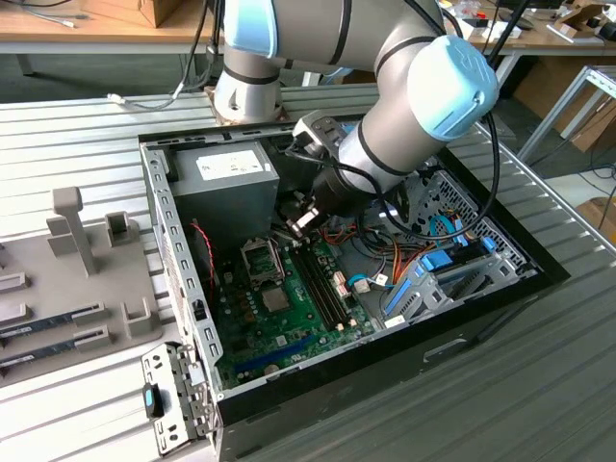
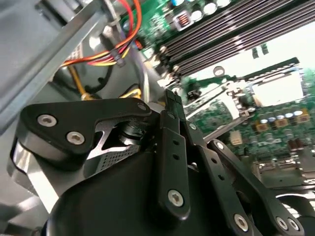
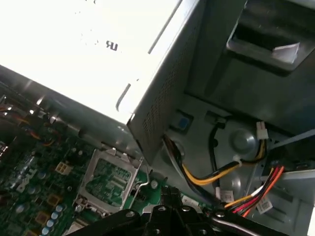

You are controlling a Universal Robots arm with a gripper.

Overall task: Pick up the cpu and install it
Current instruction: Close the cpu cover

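Cpu whereabouts unclear, cannot tell. Probably light, stiff, fragile underneath; best taken by opposite edges, flat. Gripper (image 2: 172, 101) fingers pressed together, nothing seen between, hanging near socket (image 3: 106, 181) beside power supply (image 1: 219, 183). Tight room: cables (image 3: 211, 172), memory slots (image 1: 322, 279), case wall (image 1: 178, 250) close.

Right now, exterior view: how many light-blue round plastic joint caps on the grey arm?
2. One light-blue round plastic cap above the open black computer case; the other is at the top edge, above the arm's base. Others may be hidden behind the arm.
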